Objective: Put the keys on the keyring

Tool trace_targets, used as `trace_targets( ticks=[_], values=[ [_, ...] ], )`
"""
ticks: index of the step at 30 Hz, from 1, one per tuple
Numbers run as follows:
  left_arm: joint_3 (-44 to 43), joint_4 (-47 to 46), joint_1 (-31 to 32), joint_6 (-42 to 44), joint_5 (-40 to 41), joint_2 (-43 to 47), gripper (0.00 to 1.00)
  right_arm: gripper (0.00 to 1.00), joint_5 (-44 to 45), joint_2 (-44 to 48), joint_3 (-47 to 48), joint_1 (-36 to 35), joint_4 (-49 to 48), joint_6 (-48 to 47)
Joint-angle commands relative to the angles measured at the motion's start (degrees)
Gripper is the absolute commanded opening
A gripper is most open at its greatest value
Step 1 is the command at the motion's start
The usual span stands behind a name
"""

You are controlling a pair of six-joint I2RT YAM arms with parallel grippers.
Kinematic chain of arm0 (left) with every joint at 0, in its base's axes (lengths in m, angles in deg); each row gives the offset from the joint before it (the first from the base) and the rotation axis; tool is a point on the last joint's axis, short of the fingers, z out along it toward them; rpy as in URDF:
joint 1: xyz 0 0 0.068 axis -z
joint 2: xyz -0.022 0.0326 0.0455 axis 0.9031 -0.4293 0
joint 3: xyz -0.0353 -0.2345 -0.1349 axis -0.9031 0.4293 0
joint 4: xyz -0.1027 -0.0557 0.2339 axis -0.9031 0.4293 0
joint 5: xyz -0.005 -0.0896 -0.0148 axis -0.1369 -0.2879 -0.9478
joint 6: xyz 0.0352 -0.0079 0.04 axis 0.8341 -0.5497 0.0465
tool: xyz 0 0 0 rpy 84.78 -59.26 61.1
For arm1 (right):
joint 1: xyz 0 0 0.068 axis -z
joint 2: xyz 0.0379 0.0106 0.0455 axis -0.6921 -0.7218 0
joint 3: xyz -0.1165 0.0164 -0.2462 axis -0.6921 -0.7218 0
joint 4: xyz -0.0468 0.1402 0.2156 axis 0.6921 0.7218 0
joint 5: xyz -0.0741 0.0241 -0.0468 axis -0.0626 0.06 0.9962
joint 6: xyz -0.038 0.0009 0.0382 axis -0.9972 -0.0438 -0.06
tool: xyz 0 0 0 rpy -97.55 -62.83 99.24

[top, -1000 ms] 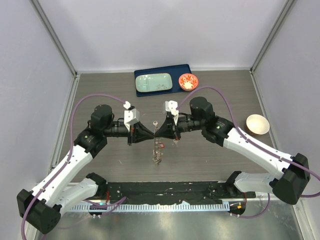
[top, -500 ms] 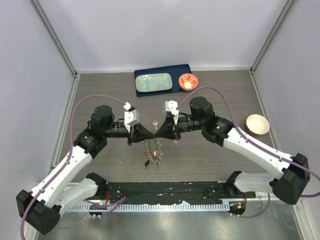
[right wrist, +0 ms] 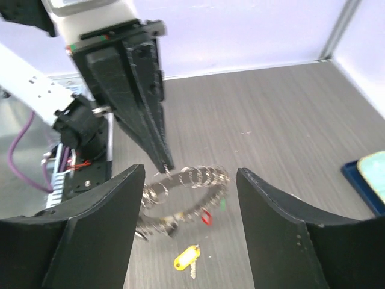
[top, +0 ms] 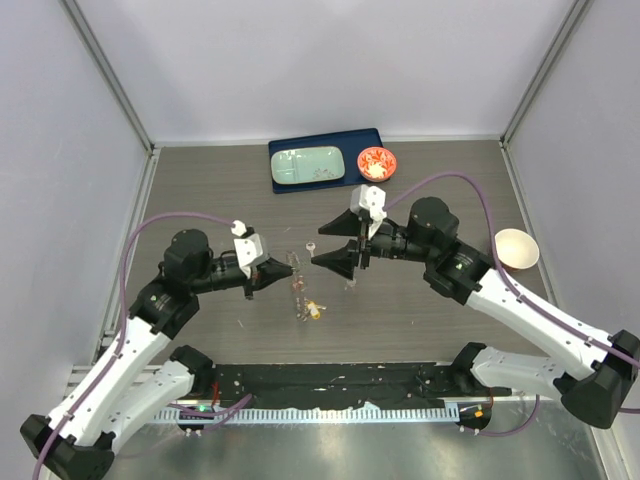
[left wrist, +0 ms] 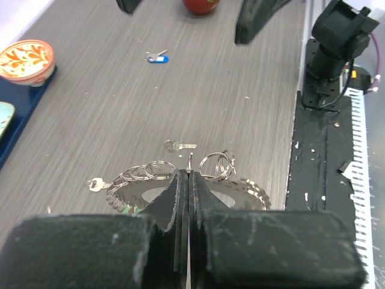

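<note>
The keyring (top: 298, 285) hangs in the air, tilted, from my left gripper (top: 284, 273), which is shut on one of its small wire loops. From the left wrist its fringe of silver wire loops spreads just beyond the pressed-together fingertips (left wrist: 180, 180). My right gripper (top: 318, 258) stands open to the right of the ring, touching nothing; between its fingers the right wrist view shows the keyring (right wrist: 204, 176) and, on the table below, the yellow-headed key (right wrist: 186, 259). That yellow key (top: 316, 311) lies under the ring. A blue-headed key (left wrist: 157, 58) and a plain silver key (left wrist: 180, 145) lie on the table further out.
A navy tray (top: 355, 140) with a pale green dish (top: 308, 165) sits at the back, an orange patterned bowl (top: 377, 163) at its right end. A cream bowl (top: 515, 248) stands at the right. Another small silver key (top: 311, 246) lies behind the grippers.
My right gripper has let go of the keyring, opened and risen. The left arm has pulled back left with the ring, which swings from it.
</note>
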Motion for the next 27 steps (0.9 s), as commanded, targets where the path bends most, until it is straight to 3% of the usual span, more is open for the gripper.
trace_targets(
  ticks=[1,6,10,14,18,24,27],
  values=[
    [0.4,1.2,0.3,2.9,4.9,5.1,0.00,0.70,9.9,2.6,-2.8,-0.4,-6.2,3.2],
    [1.9,4.6,0.2,3.9,8.9,9.9,0.00,0.71,12.8,1.4,-4.3,-0.3,-5.8,3.6],
    [5.5,2.0,0.2,1.7,10.1,13.2,0.00,0.71,9.9,-0.7,-5.3,-0.3,-6.5,4.2],
    [7.9,-2.6,0.2,-4.5,11.5,15.1,0.00,0.71,6.7,-2.9,-7.2,-0.3,-12.2,5.7],
    [8.4,-1.4,0.2,-5.2,13.2,16.8,0.00,0.71,6.6,-5.0,-10.1,-0.4,-18.1,7.9],
    [9.1,1.3,0.2,-4.5,17.5,20.3,0.00,0.69,9.5,-8.4,-9.6,-1.1,-16.8,9.4],
    [9.1,2.5,0.2,-3.0,20.1,21.8,0.00,0.68,14.2,-10.1,-8.0,-2.5,-11.0,8.9]
  ],
)
